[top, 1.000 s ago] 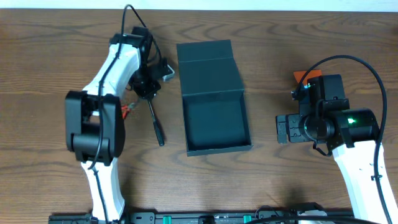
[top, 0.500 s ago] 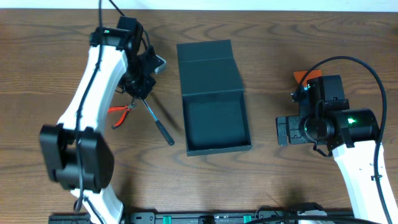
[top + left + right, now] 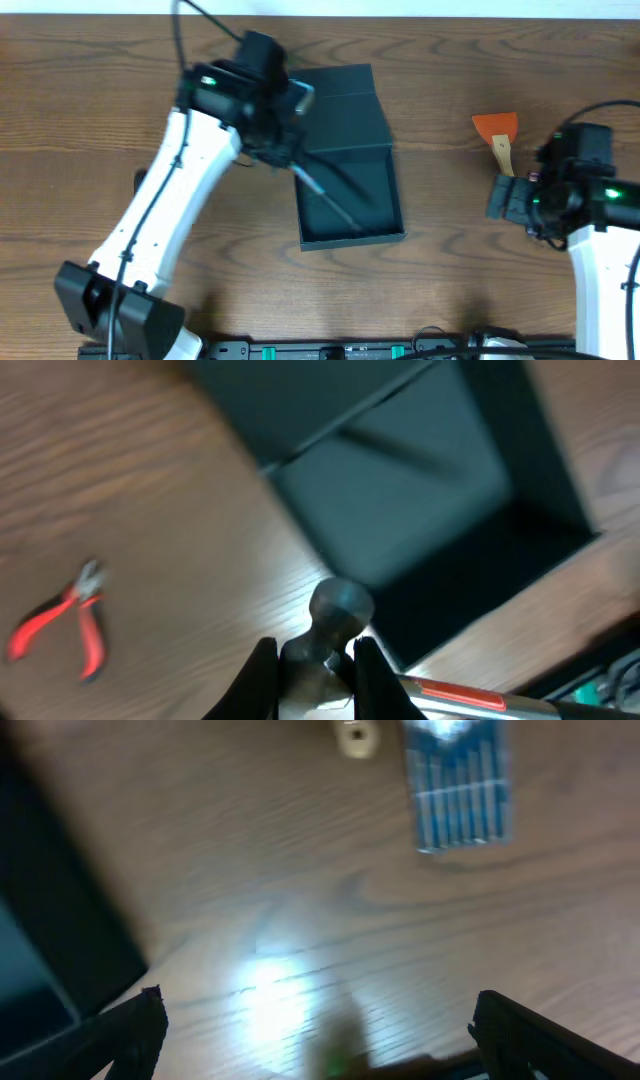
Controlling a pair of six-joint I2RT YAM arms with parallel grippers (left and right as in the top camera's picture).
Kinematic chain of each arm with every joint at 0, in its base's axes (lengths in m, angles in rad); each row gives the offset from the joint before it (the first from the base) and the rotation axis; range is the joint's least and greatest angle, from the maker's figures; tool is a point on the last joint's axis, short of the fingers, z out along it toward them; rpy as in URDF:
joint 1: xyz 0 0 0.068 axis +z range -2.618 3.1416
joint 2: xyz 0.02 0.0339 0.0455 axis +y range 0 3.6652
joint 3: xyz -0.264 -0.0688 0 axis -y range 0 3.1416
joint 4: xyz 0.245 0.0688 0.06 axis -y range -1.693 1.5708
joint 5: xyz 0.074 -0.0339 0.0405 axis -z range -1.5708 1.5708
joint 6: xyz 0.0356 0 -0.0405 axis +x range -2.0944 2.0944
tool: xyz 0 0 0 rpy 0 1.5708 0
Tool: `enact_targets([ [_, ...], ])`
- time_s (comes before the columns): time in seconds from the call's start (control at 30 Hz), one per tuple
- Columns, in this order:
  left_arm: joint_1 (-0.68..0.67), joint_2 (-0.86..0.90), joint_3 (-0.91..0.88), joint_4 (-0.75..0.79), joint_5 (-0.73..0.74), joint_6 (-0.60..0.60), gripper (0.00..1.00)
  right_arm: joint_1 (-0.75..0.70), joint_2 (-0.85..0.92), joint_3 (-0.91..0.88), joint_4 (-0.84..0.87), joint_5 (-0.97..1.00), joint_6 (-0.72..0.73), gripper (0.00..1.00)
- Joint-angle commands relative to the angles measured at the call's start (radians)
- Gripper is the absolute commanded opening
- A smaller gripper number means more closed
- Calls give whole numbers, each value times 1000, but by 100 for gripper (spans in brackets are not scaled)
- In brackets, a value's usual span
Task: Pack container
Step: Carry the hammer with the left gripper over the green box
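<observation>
The container, a dark teal-grey box, lies open at the table's middle with its lid flap folded back. It also shows in the left wrist view. My left gripper is shut on the metal head of a hammer and holds it above the box's left wall. The black handle slants down over the box's inside. In the left wrist view the jaws clamp the hammer head. My right gripper is open and empty, right of the box, and shows open in its wrist view.
An orange scraper lies on the table at the right, just above my right gripper. Red-handled pliers lie on the wood left of the box. A blue ribbed item and the box's dark edge show in the right wrist view.
My left gripper has lifted the hammer off the table and carried it right, over the open box. My right gripper has moved right and a little down, away from the box.
</observation>
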State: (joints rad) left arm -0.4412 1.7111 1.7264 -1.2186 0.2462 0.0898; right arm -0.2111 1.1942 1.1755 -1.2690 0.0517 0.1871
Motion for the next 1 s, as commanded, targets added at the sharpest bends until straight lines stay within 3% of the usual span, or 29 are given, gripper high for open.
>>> enact_targets([
  [0.0,-87,-9,3,40,-92,-184,6,-101,2,18,2,-69,-21,99],
  [0.17,-174,-5,3,122,-233,-337,6,-184,2,18,-12,-135,-73,99],
  [0.97,-174,223,-2,179,-285,-346,6,-190,2,18,-36,-138,-73,99],
])
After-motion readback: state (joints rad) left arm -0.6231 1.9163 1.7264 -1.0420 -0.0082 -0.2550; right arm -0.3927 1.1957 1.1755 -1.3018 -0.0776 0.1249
